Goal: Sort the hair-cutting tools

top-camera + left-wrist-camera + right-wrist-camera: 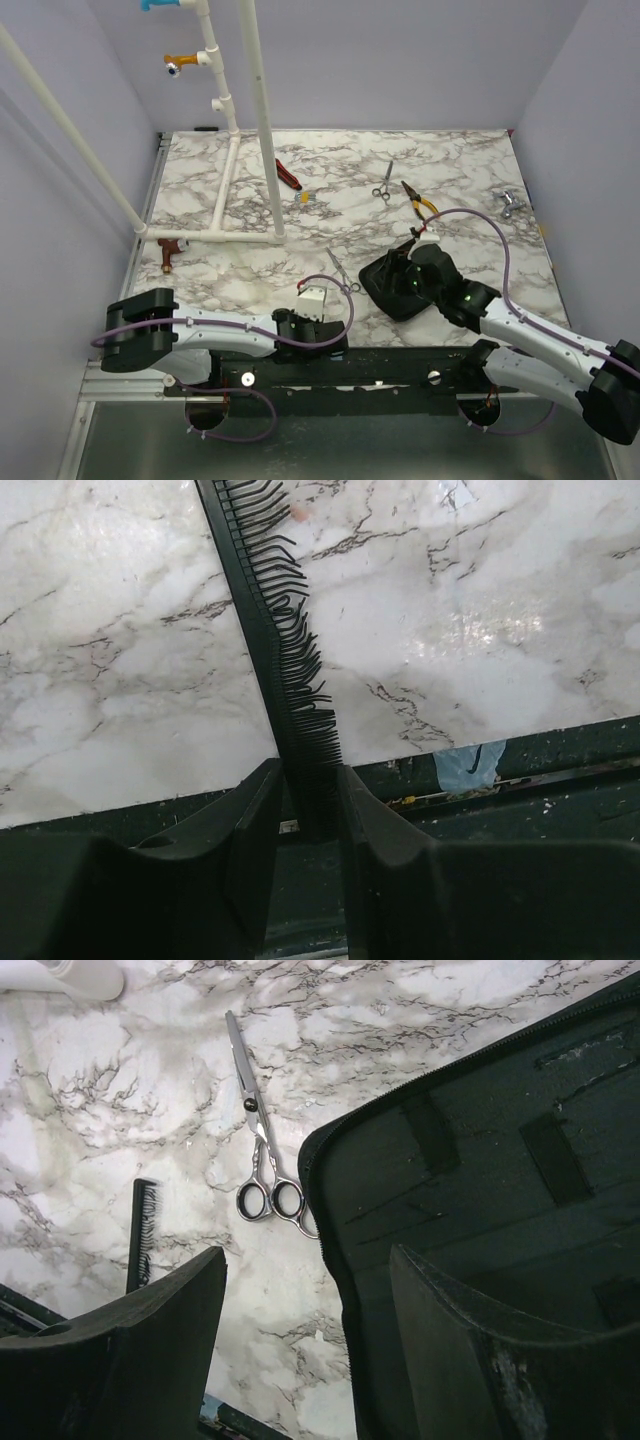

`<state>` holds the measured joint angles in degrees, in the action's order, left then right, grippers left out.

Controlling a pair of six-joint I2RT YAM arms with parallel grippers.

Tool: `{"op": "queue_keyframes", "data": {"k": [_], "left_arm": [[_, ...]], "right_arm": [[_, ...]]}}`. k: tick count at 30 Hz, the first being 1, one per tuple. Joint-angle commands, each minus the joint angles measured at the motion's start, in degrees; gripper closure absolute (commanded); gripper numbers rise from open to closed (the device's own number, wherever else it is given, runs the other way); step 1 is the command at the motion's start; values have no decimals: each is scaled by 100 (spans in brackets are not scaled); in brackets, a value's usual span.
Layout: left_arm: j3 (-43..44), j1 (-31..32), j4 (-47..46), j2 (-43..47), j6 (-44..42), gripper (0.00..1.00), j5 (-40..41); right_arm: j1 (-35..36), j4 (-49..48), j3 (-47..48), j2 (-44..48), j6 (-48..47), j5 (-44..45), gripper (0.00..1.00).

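Note:
My left gripper (308,800) is opening around one end of the long black comb (270,620), which stretches away over the marble near the table's front edge. In the top view this gripper (322,325) sits at front centre. One pair of silver scissors (343,272) lies just beyond it and also shows in the right wrist view (258,1150). A second pair of silver scissors (384,183) lies farther back. My right gripper (310,1300) is open and straddles the rim of the open black case (480,1160). The comb's tip (142,1230) shows left of it.
Yellow-handled pliers (420,203) lie behind the black case (390,285). A red-and-black-handled tool (288,174) lies at the back, next to the white pipe frame (262,120). A brown fitting (167,253) sits at the left. The black rail (560,770) marks the table's front edge.

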<state>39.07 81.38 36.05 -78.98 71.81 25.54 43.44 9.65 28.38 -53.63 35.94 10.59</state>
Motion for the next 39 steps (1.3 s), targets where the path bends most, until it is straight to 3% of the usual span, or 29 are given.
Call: {"op": "queue_keyframes", "data": {"k": [1, 8, 19, 25, 39], "left_arm": [[-100, 187, 510, 73, 372, 68, -84], [161, 263, 810, 248, 474, 43, 113], [205, 424, 807, 190, 571, 40, 105], [-203, 545, 482, 646, 687, 31, -37], [-673, 641, 17, 976, 789, 27, -50]], "right_arm": [[20, 213, -27, 124, -8, -85, 30], [25, 289, 42, 172, -15, -109, 27], [24, 445, 187, 76, -41, -179, 25], [28, 731, 661, 175, 30, -155, 16], [24, 656, 172, 546, 400, -153, 11]]}}
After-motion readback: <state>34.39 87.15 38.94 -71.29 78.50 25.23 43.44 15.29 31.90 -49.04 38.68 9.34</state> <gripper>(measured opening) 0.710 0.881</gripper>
